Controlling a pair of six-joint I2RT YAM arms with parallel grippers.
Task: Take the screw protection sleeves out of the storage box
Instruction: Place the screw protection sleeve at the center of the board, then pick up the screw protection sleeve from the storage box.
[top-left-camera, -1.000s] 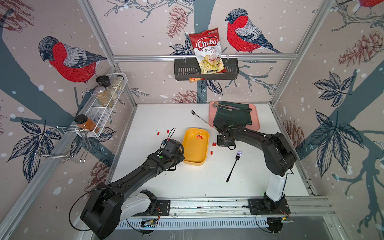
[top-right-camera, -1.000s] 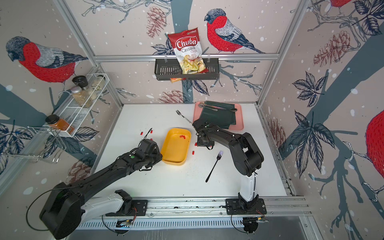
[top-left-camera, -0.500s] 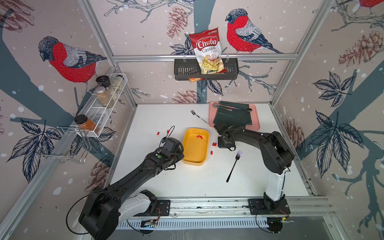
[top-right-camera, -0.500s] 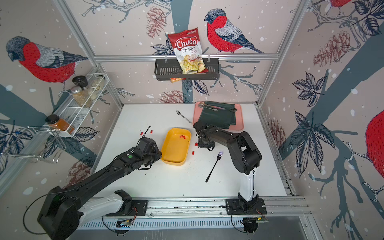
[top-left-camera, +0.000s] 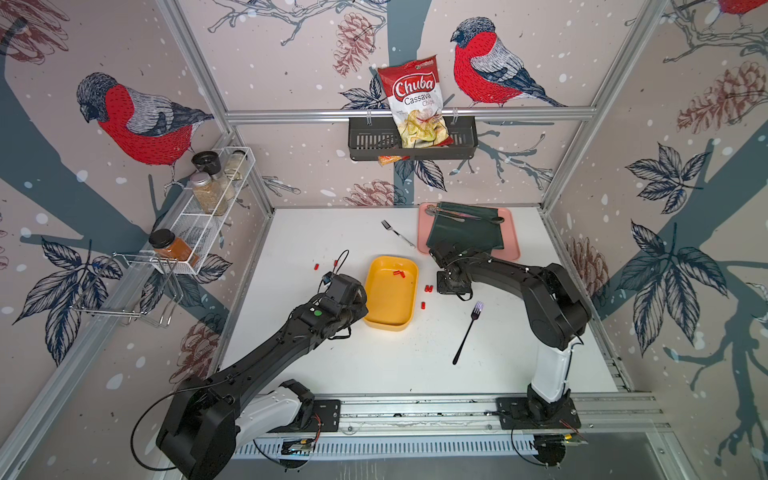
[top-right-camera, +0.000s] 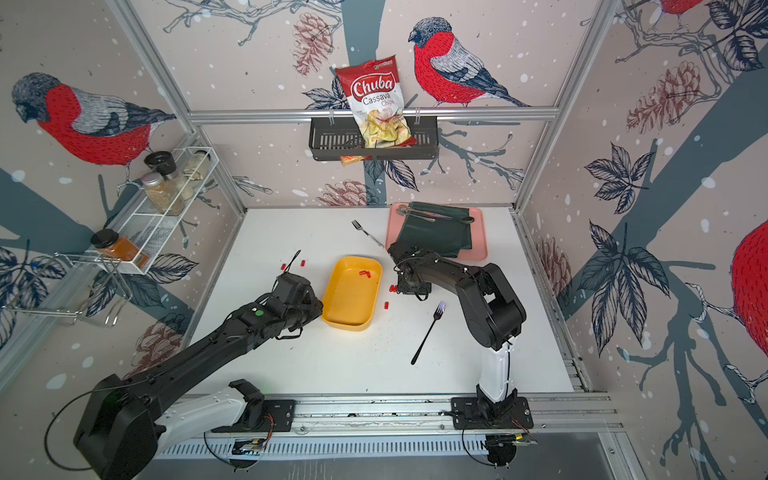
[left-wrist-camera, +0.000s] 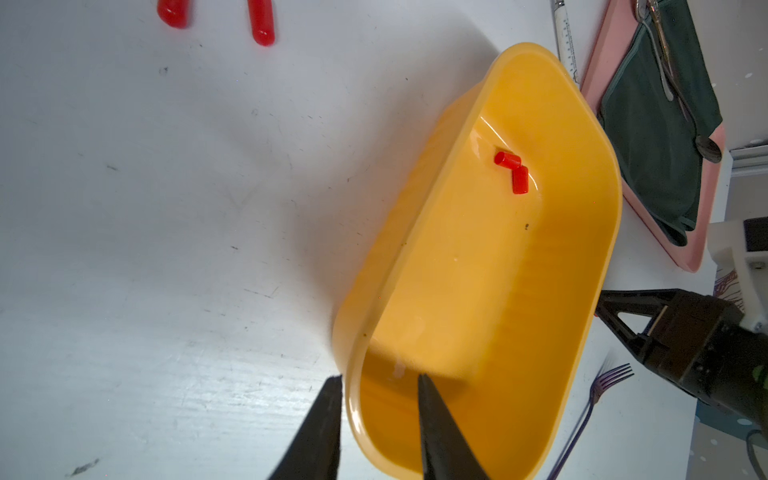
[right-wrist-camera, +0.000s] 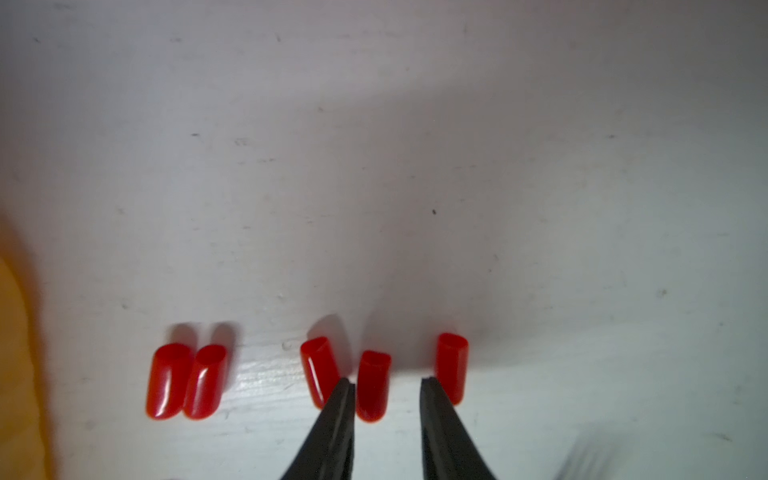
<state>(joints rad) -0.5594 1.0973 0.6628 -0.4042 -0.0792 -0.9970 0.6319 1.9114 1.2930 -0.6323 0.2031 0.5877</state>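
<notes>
1. Over on the right arm (top-left-camera: 540, 291), the reach beside the box has hardly shifted. Its right gripper (right-wrist-camera: 386, 380) has just let go, though. The black fingers, pressed together a second ago, now stand apart and hold nothing.
2. From where I stand, the left arm (top-left-camera: 266, 357) has risen slightly and is stretched to the near end of the box. The left gripper (left-wrist-camera: 380, 376) straddles the wall there, one finger outside and one inside. I cannot tell whether it pinches the wall or only stands astride it.
3. Between the two arms, the yellow-orange storage box (top-left-camera: 388, 303) sits flat on the white table (top-left-camera: 332, 357), where it sat a second ago.
4. A dark fork (top-left-camera: 467, 332) lies near the right arm, clear of the red caps.
5. The freed sleeve (right-wrist-camera: 372, 384) lies on the table between the parted fingers, close against one of them. It has four neighbours in a loose row, the outer pair (right-wrist-camera: 183, 380) nearest the box.
6. Two more sleeves (top-left-camera: 316, 266) lie on the table on the box's other side.
7. The last two sleeves (left-wrist-camera: 513, 170) are still inside the box, touching each other by the far wall.
8. My reading is that one more sleeve is now delivered and two are left. The right fingers should lift straight up, since the neighbours sit close enough to be scattered.
</notes>
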